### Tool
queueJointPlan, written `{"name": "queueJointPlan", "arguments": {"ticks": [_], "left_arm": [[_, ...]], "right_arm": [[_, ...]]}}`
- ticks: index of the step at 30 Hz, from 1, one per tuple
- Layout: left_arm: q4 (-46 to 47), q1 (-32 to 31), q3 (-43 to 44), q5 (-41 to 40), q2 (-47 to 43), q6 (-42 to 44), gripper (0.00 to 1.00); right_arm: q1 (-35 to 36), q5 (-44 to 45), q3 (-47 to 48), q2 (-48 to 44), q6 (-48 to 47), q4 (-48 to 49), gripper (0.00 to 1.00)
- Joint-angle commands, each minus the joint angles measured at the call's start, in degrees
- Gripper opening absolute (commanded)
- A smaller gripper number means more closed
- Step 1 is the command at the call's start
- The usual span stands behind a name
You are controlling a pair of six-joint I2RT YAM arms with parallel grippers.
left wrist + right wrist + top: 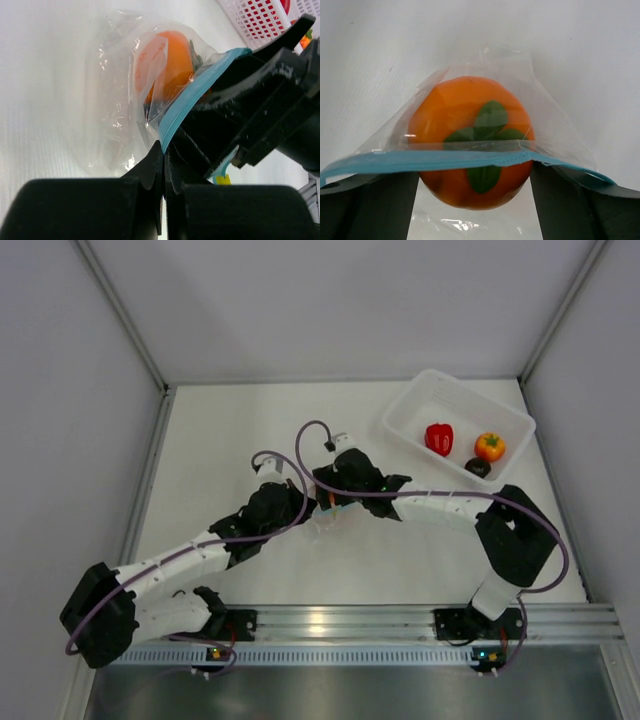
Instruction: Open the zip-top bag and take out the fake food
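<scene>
The clear zip-top bag (pixel 325 523) lies mid-table between both arms. My left gripper (pixel 164 147) is shut on its light-blue zip strip (pixel 200 90) at one end. The bag's mouth is spread, and my right gripper (pixel 475 175) reaches into it. Its two fingers (pixel 375 205) press against the sides of an orange fruit with green leaves (pixel 465 115), which is still half under the clear film (pixel 545 125). The same fruit (pixel 167 65) shows through the plastic in the left wrist view. A red pepper (pixel 439 438), another orange fruit (pixel 489 446) and a dark round piece (pixel 478 467) lie outside the bag.
The three loose pieces sit in a white tray (pixel 400 415) at the back right; its perforated wall (pixel 255 17) stands just beyond the bag. Grey walls close the table on the left, back and right. A metal rail (pixel 330 625) with the arm bases runs along the near edge.
</scene>
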Motion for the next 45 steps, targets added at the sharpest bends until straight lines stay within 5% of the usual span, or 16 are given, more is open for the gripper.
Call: {"name": "queueJointPlan", "arguments": {"ticks": [1,11,23,30,35,40,45], "left_arm": [[-0.02,-0.03,-0.74,-3.11,-2.5,1.08,0.0],[-2.04,-0.03,-1.35,-7.07,-3.65,4.33,0.0],[-2.04,-0.03,-1.44,-3.9,-3.12,3.54,0.0],[-2.04,-0.03,-1.44,-4.34,-1.89,2.93,0.0],[-2.04,-0.03,-1.27,-4.95,-1.19,1.35,0.0],[-4.92,-0.03,-0.21,-6.36,-1.89,0.12,0.0],[-8.19,-0.03,0.58,-9.26,-4.09,0.2,0.0]], "right_arm": [[2.31,-0.65,-1.88,-4.32,0.08,-4.28,0.61],[5.22,-17.35,-7.95,-14.26,-2.74,-5.25,0.6],[5.22,-19.39,-14.0,-24.36,-1.43,1.42,0.59],[4.25,-12.89,-16.04,-35.07,5.77,10.65,0.56],[1.18,-16.74,-15.17,-39.31,11.57,13.73,0.55],[-1.37,-5.89,-8.93,-42.56,7.2,-0.47,0.56],[-14.36,3.36,-1.28,-39.85,3.33,-13.32,0.57]]}}
